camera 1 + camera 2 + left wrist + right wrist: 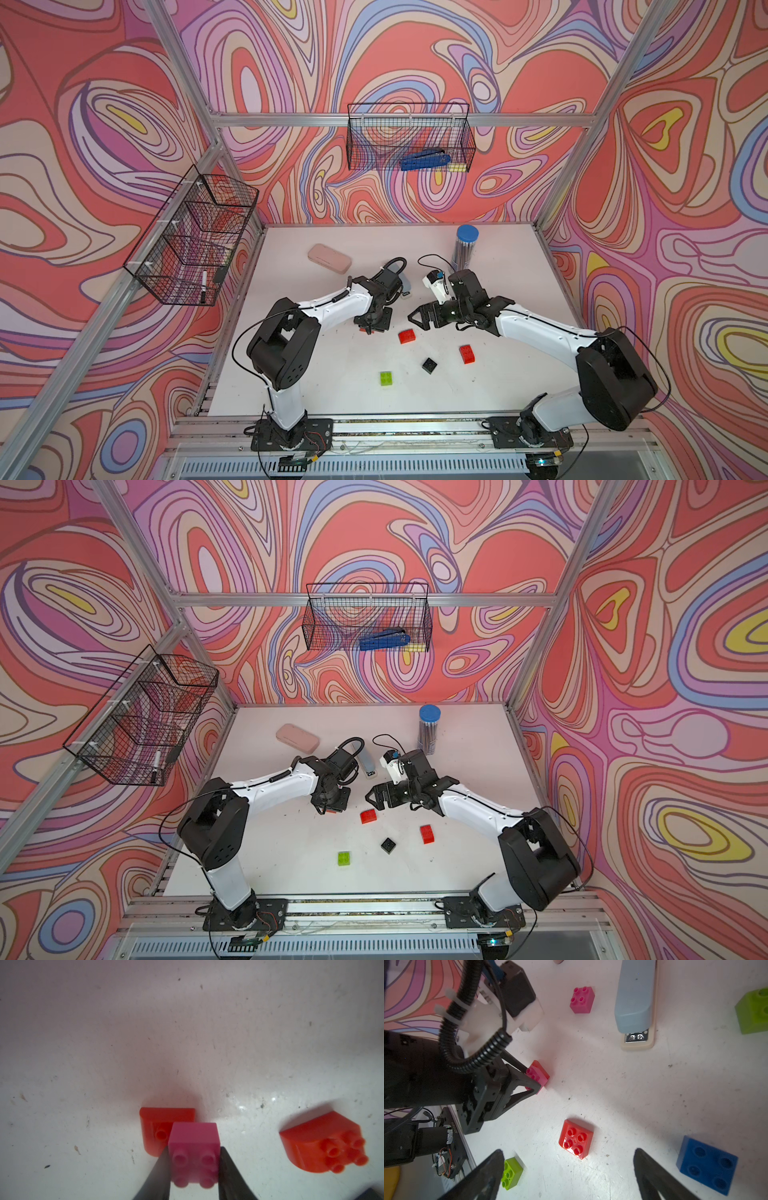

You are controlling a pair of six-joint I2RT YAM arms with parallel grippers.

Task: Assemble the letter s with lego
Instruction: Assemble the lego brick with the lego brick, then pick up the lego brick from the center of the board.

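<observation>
The left gripper [194, 1148] pinches the pink brick [194, 1136] by its sides. This brick overlaps a red brick [153, 1126] near the stapler [634, 997], on its robot side. The right gripper [569, 1152] is spread wide and empty, near a second red brick [576, 1138].

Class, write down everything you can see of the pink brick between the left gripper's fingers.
The pink brick is a small, glossy plastic block with four round studs facing up. It sits between the left gripper's dark fingers, one against each side. It overlaps a red brick with a curved edge, apparently seated on part of it, above the white table.
</observation>
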